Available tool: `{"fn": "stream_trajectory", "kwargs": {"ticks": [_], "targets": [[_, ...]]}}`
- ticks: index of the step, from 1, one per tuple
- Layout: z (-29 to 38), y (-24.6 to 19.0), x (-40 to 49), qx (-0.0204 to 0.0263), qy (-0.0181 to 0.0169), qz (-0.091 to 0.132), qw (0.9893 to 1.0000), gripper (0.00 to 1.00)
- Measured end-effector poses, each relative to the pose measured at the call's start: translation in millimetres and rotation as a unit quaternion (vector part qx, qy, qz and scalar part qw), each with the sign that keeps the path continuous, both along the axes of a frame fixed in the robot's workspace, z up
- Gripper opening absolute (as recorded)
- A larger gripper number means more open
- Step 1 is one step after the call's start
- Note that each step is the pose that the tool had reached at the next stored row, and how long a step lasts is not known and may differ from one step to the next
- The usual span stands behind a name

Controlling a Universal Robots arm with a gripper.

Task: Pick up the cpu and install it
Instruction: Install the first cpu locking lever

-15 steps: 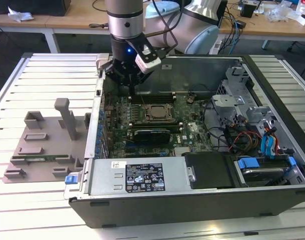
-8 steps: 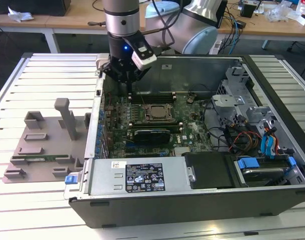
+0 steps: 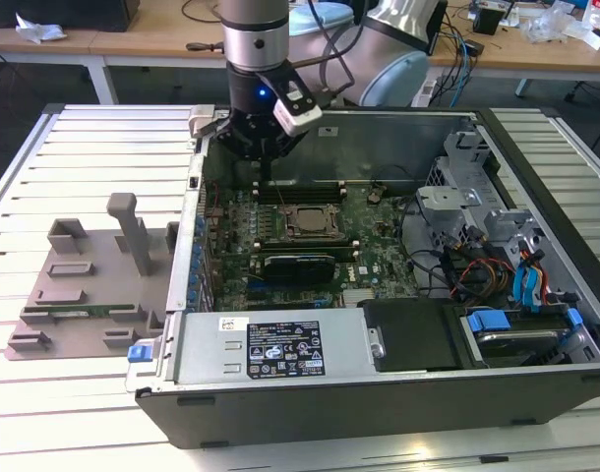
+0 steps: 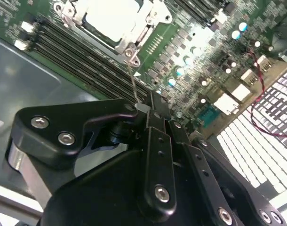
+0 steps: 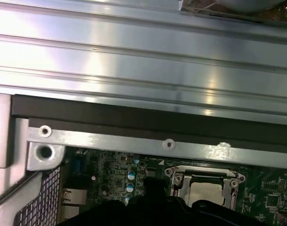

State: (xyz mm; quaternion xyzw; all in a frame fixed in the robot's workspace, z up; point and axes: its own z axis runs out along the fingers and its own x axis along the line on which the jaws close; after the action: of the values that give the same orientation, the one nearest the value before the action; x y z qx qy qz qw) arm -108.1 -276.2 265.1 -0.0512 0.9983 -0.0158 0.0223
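Cpu (image 5: 207,192), the small flat square chip with a silvery-grey metal top, sits in the metal-framed socket (image 3: 307,224) on the green motherboard (image 3: 374,265) inside the open black computer case (image 3: 379,393). My jaws (image 3: 264,157) hang above the case's far left part, pressed together on nothing.
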Motion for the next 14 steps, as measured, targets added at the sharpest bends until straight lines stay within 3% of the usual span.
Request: {"fn": "stream_trajectory", "kwargs": {"ticks": [8,10,14], "targets": [[-3.8,0.0,41.8,0.0,0.0032,0.0,1.0,0.11],[-5.0,0.0,45.3,0.0,0.0038,0.0,1.0,0.11],[-13.8,0.0,47.4,-0.0001,0.0058,0.0,1.0,0.11]]}}
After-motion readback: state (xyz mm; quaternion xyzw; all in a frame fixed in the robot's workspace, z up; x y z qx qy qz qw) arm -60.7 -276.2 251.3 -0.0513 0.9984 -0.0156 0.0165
